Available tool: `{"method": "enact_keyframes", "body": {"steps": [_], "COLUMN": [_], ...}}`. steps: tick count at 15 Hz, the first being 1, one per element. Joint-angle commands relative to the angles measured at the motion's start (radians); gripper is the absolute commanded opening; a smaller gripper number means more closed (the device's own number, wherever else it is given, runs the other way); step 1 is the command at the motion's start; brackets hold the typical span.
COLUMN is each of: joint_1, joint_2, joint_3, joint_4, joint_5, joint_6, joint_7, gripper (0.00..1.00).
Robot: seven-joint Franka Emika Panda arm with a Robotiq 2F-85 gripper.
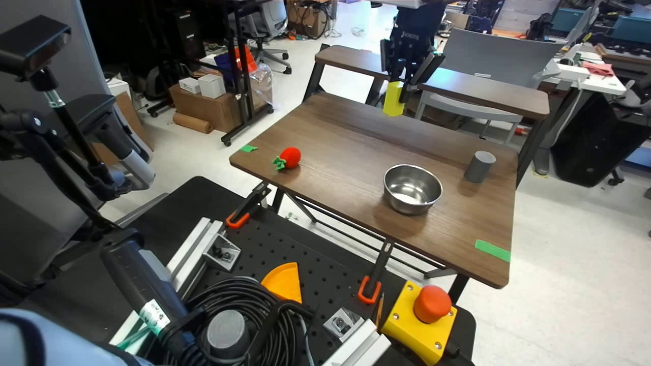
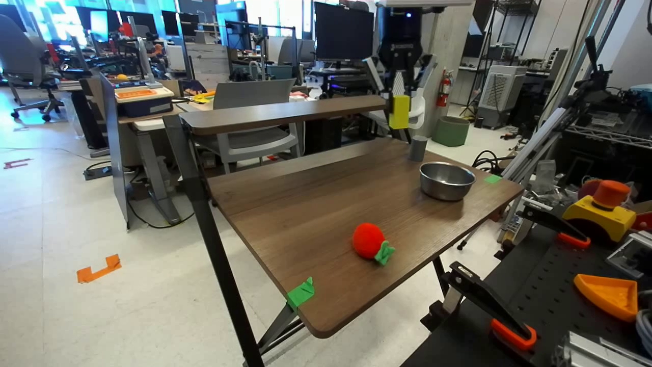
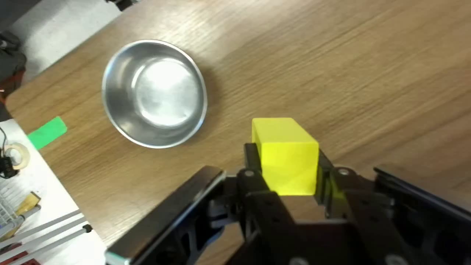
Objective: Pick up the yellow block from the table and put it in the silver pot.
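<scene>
The tall bright yellow block (image 3: pixel 289 169) is up in the air, and the shiny round silver metal pot (image 3: pixel 163 94) is off to one side of it, not right under it. That gap is what matters for the next move. In the wrist view, the pot sits up and to the left of the block, and bare brown wooden table (image 3: pixel 386 55) shows between them. In both exterior views, the block is well higher than the pot, which stands on the table with its mouth up. So I think the block needs to go sideways first, until it is over the middle of the pot, and only then down. If it is let go too soon, it could hit the edge and tip out. In an exterior view, a small round grey cup (image 1: pixel 479 166) stands near the pot, so a wide swing might bump it.

The black two-fingered tool (image 3: pixel 286 156) is pinching the block, with one finger on each side. The long way of the block goes about up and down, and its low end pokes out past the fingers. The tool points down. The white robot arm (image 2: pixel 425 2) is mostly cut off at the top.
</scene>
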Motion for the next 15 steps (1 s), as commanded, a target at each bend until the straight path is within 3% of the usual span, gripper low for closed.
{"method": "enact_keyframes", "body": {"steps": [1,6,15], "joint_1": [-0.044,-0.105,-0.133], "joint_2": [-0.164,-0.193,-0.092], "joint_3": [-0.027,-0.049,-0.058], "joint_4": [-0.216,-0.311,-0.320], "joint_5": [-0.031,-0.044,0.035], "joint_6": [0.035,0.085,0.281], "joint_7": [-0.139,-0.234,-0.166], "gripper": [0.08,0.08,0.08]}}
